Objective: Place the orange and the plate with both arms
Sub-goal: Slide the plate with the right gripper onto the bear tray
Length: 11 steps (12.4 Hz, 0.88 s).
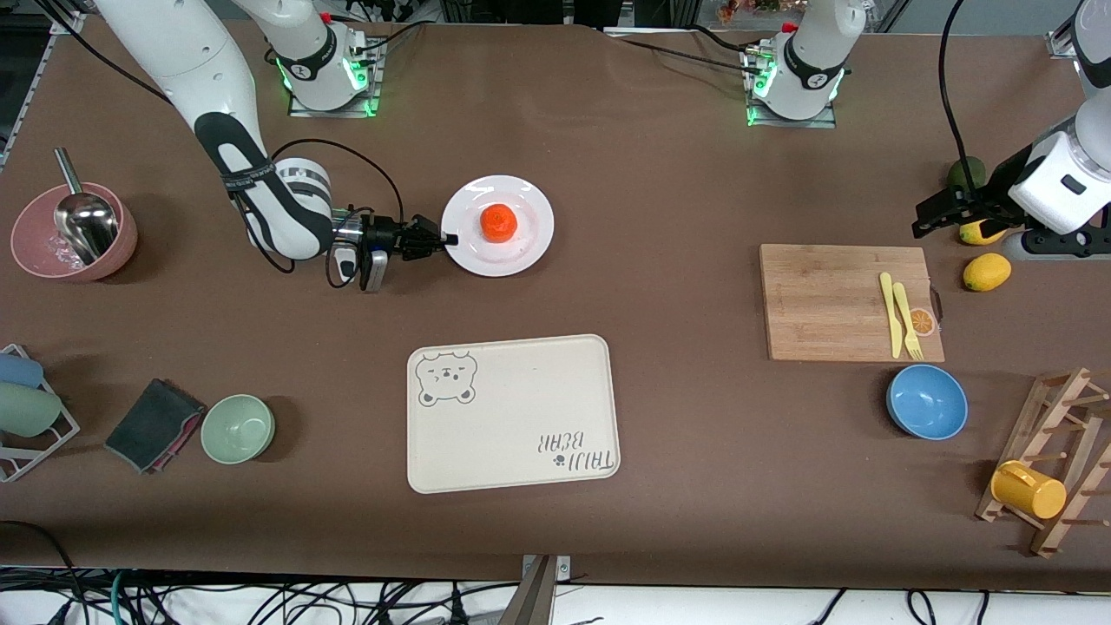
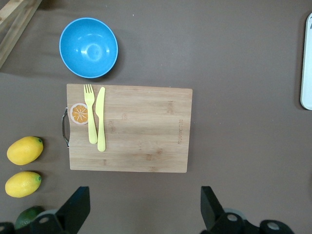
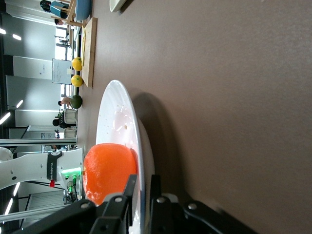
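Observation:
The white plate (image 1: 529, 236) lies on the brown table between the two arm bases and the cream tray, with the orange (image 1: 499, 222) resting on its middle. My right gripper (image 1: 446, 239) is low at the plate's edge on the right arm's side. It is shut on the rim, one finger over it and one under it. In the right wrist view the plate (image 3: 117, 112) runs edge-on between the right gripper (image 3: 143, 187) fingers, and the orange (image 3: 109, 170) sits just past them. My left gripper (image 1: 922, 221) hangs open and empty over bare table beside the cutting board (image 2: 129, 127), shown as left gripper (image 2: 145, 204).
A cream bear-print tray (image 1: 512, 417) lies nearer the camera than the plate. The cutting board (image 1: 825, 299) carries a yellow fork and knife, with a blue bowl (image 1: 927, 401) and lemons (image 1: 987, 272) close by. A green bowl (image 1: 238, 428) and a pink bowl (image 1: 74, 234) sit toward the right arm's end.

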### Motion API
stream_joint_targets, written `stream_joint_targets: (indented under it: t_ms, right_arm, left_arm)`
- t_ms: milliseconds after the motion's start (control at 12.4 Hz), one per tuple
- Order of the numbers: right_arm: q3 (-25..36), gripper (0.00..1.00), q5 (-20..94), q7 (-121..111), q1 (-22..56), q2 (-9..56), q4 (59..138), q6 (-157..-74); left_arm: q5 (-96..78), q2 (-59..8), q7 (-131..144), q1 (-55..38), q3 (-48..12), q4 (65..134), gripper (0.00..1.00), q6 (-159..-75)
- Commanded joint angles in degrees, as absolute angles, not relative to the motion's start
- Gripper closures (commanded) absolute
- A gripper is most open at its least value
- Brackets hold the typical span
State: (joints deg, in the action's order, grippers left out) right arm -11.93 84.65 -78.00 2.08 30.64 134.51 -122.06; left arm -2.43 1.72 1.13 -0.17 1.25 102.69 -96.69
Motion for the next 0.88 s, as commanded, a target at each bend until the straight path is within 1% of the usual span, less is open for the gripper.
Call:
stream_joint_targets:
  t_ms: [0, 80, 241, 643, 804]
  right_arm:
    - [-12.2, 0.92, 85.9, -79.5, 1.5, 31.4, 134.2, -121.2]
    - [-12.2, 0.95, 86.0, -79.6, 1.5, 31.5, 134.2, -121.2]
    - [-12.2, 1.00, 86.1, -79.9, 1.5, 31.5, 134.2, -121.1]
    - [-12.2, 1.00, 86.4, -79.9, 1.4, 31.5, 133.3, -121.0]
    - [-12.2, 1.00, 86.4, -79.4, 0.1, 31.4, 131.5, -118.8]
  left_arm:
    - [-1.4, 0.5, 0.2, -0.4, 0.4, 101.1, 0.00, -95.8]
    - [-1.3, 0.3, 0.2, -0.4, 0.4, 101.1, 0.00, -95.8]
    - [-1.3, 0.3, 0.2, -0.4, 0.4, 101.1, 0.00, -95.8]
    - [-1.4, 0.3, 0.2, -0.4, 0.4, 101.1, 0.00, -95.7]
    - [-1.4, 0.3, 0.2, -0.4, 0.4, 101.1, 0.00, -95.7]
